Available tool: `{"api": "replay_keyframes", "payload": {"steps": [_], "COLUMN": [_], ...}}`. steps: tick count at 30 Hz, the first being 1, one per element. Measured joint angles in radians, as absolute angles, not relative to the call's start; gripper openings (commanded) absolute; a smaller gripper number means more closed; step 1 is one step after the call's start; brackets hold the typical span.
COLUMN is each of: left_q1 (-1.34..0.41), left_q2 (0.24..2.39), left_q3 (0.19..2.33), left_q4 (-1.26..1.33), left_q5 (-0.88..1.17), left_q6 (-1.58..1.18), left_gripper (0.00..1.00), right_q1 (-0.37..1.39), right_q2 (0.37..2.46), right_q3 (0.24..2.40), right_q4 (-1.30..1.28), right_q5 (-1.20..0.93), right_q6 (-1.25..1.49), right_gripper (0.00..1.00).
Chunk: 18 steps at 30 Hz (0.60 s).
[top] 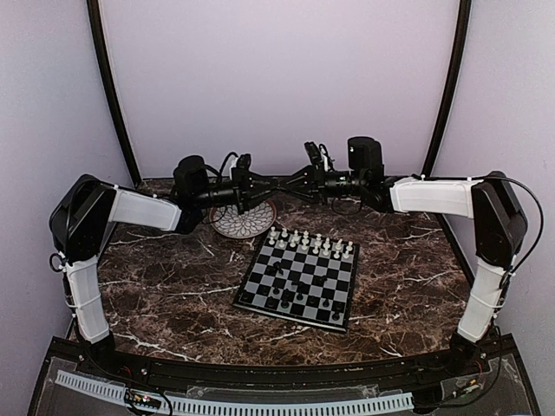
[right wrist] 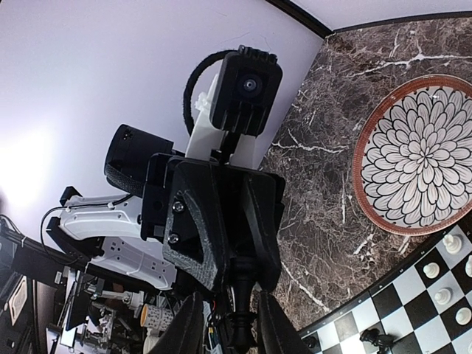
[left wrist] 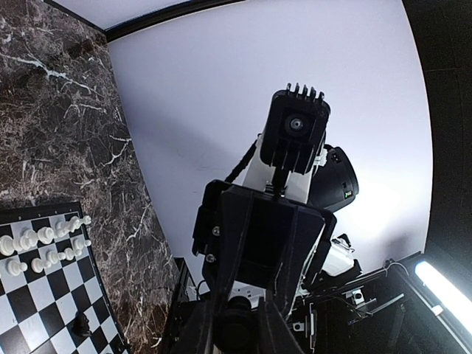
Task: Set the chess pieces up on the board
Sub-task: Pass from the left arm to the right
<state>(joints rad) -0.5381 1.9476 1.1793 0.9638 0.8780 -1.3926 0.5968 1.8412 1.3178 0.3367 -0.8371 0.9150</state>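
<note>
While both arms were stretched over the far edge of the worktop (top: 173,286), the left end effector (left wrist: 240,335) and the right end effector (right wrist: 230,332) faced each other tip to tip, raised above the surface beyond the board (top: 256,282). A small dark object (right wrist: 236,313), apparently a black chessman, sat between the two sets of fingers. No view showed which end effector, if either, was clenched on it.

On the board, the white chess pieces (top: 312,243) stood in two rows along the far edge. The black chess pieces (top: 299,295) were scattered over the middle and near squares, not in ranks. A patterned plate (top: 244,218) lay just beyond the board's far left corner.

Such chessmen were judged light, rigid and smooth, with narrow stems and small bases, so easily tipped. The best hold was probably across the stem just below the head, with a gentle squeeze. A grip lower down risked knocking neighbouring pieces, and an off-centre grip risked the piece slipping or twisting before it was set upright on its square.
</note>
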Motion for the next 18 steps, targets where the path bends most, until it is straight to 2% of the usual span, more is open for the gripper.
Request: {"api": "replay_keyframes", "payload": {"steps": [11, 15, 18], "left_q1": [-0.547, -0.548, -0.548], "left_q2": [1.953, 1.953, 1.948], "left_q3": [1.179, 1.179, 1.179], "left_q4": [0.963, 0.944, 0.875], "left_q5": [0.874, 0.873, 0.855], "left_q6": [-1.393, -1.387, -1.33], "left_gripper": [0.13, 0.29, 0.4], "right_q1": [0.601, 0.602, 0.606], "right_q2": [1.84, 1.835, 1.819], "right_q3": [1.318, 1.319, 1.339], "right_q4": [0.287, 0.257, 0.14], "right_q5": [-0.826, -0.811, -0.779], "right_q6": [0.875, 0.842, 0.768], "right_gripper": [0.05, 0.03, 0.02]}}
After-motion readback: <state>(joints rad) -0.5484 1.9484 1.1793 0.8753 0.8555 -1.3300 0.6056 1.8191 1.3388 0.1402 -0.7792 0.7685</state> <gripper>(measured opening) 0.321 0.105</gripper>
